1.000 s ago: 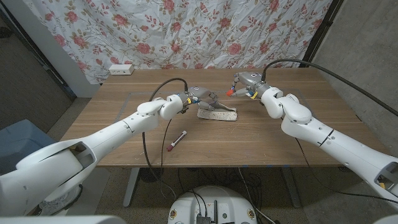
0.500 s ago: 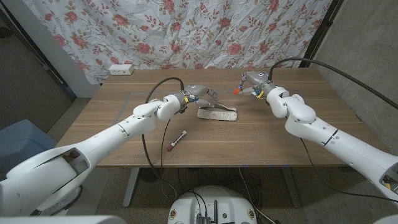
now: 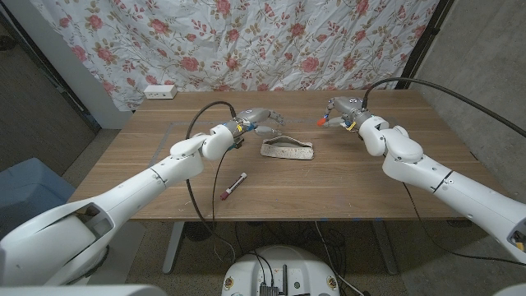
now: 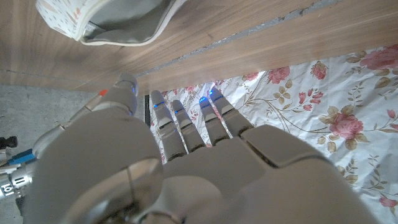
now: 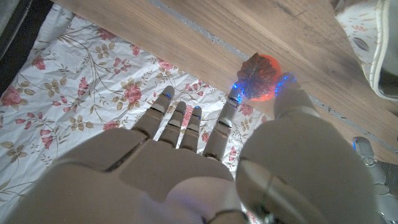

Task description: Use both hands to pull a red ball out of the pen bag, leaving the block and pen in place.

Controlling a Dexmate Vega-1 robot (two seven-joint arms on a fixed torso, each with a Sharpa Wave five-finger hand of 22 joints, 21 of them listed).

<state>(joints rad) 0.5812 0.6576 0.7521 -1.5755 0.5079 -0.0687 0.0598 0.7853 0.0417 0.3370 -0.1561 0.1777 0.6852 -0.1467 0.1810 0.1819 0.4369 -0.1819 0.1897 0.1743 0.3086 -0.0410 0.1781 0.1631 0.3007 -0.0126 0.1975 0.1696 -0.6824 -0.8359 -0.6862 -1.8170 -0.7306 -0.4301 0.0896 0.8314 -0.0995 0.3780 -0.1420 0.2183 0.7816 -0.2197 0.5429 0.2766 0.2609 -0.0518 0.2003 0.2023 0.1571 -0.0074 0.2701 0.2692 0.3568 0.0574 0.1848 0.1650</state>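
The pale patterned pen bag [image 3: 288, 150] lies on the table's middle, its mouth toward my left hand; the bag [image 4: 106, 22] hangs slack and open in the left wrist view. My left hand [image 3: 261, 121] hovers just behind the bag's left end, fingers spread, holding nothing. My right hand [image 3: 340, 110] is off to the right of the bag, toward the table's far side, and pinches the red ball [image 3: 320, 120] between thumb and a finger. In the right wrist view the ball [image 5: 261, 78] sits at the fingertips, above bare wood. A red-capped pen [image 3: 233, 186] lies on the table nearer me.
A white power strip [image 3: 159, 91] lies at the table's far left edge. The flowered curtain [image 3: 246, 41] hangs close behind the table. Bare wood stretches to the right of the bag and along the front edge.
My right hand has carried the red ball to the right, away from the bag. My left hand has come off the bag's mouth and drawn back a little.
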